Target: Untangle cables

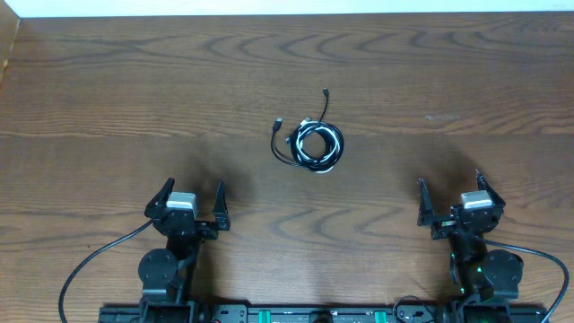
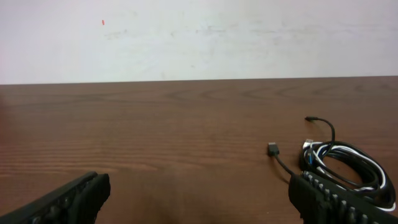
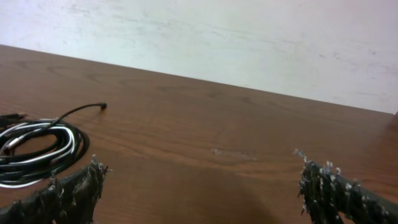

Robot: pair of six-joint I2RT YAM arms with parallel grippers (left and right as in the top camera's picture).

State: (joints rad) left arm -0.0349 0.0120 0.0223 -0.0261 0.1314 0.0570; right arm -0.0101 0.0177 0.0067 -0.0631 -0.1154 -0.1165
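A thin black cord and a thin white cord lie coiled together as one tangle (image 1: 313,144) at the middle of the wooden table. Two small plug ends stick out from it, one at the far side (image 1: 326,91) and one at the left (image 1: 279,122). The tangle also shows at the right of the left wrist view (image 2: 344,163) and at the left of the right wrist view (image 3: 37,149). My left gripper (image 1: 190,199) is open and empty near the front left, well short of the coil. My right gripper (image 1: 454,190) is open and empty near the front right.
The wooden table (image 1: 134,99) runs back to a white wall (image 2: 199,37). The arms' thicker black cables trail at the front edge (image 1: 90,265).
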